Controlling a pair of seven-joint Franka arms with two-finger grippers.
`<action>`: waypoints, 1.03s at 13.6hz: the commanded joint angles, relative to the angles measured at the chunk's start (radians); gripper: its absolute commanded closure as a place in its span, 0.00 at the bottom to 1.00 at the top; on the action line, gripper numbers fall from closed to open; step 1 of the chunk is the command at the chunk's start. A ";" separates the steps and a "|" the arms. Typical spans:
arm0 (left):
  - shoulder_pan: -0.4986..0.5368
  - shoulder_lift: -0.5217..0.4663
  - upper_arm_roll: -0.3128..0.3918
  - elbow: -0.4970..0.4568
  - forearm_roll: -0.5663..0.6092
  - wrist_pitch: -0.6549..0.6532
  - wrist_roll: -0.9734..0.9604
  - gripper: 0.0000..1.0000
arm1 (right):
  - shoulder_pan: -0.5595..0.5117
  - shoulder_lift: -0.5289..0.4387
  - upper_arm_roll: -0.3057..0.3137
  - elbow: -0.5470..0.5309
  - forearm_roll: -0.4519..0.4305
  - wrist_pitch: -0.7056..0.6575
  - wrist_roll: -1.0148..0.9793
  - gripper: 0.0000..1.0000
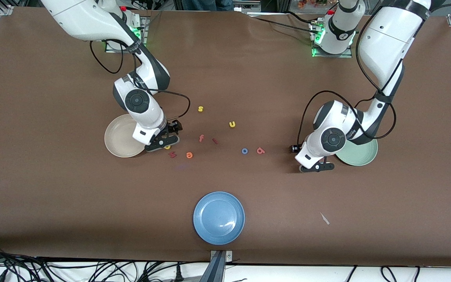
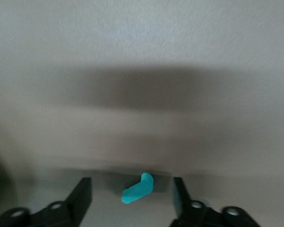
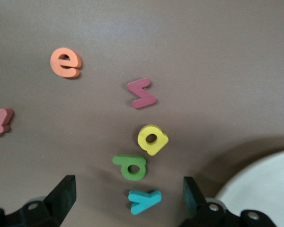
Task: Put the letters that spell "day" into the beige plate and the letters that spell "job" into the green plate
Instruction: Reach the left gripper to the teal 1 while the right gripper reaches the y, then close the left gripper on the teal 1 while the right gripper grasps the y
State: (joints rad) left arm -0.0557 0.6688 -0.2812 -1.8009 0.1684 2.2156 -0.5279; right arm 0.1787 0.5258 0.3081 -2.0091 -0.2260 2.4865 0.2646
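Observation:
My left gripper is down at the table beside the green plate, open, its fingers either side of the teal "j" without touching it. The blue "o" and salmon "b" lie together toward the table's middle. My right gripper stands open beside the beige plate, low over the teal "y". The green "d" and yellow "a" lie just past it. The front view shows only a sliver of the "a".
Loose on the table are a maroon letter, an orange "e", a pink "f", a small red letter, a yellow "u" and a yellow "s". A blue plate sits near the front edge.

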 commanded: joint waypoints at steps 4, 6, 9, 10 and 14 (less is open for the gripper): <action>0.005 -0.006 0.000 -0.032 0.010 0.019 -0.021 0.61 | -0.011 -0.007 0.003 -0.103 -0.019 0.142 -0.028 0.00; 0.004 -0.006 0.002 -0.032 0.006 0.018 -0.021 0.79 | -0.016 -0.009 -0.003 -0.144 -0.019 0.186 -0.070 0.00; -0.001 -0.006 0.002 -0.038 0.006 0.006 -0.026 1.00 | -0.019 -0.029 -0.007 -0.174 -0.021 0.187 -0.078 0.00; -0.003 -0.008 0.002 -0.038 0.005 0.003 -0.024 1.00 | -0.019 -0.032 -0.007 -0.183 -0.021 0.187 -0.078 0.00; 0.013 -0.084 0.000 -0.017 0.003 -0.126 0.026 1.00 | -0.021 -0.033 -0.007 -0.195 -0.023 0.210 -0.078 0.01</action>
State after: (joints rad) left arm -0.0523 0.6544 -0.2836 -1.8058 0.1683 2.1726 -0.5366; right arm 0.1705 0.5202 0.2976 -2.1587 -0.2328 2.6683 0.1937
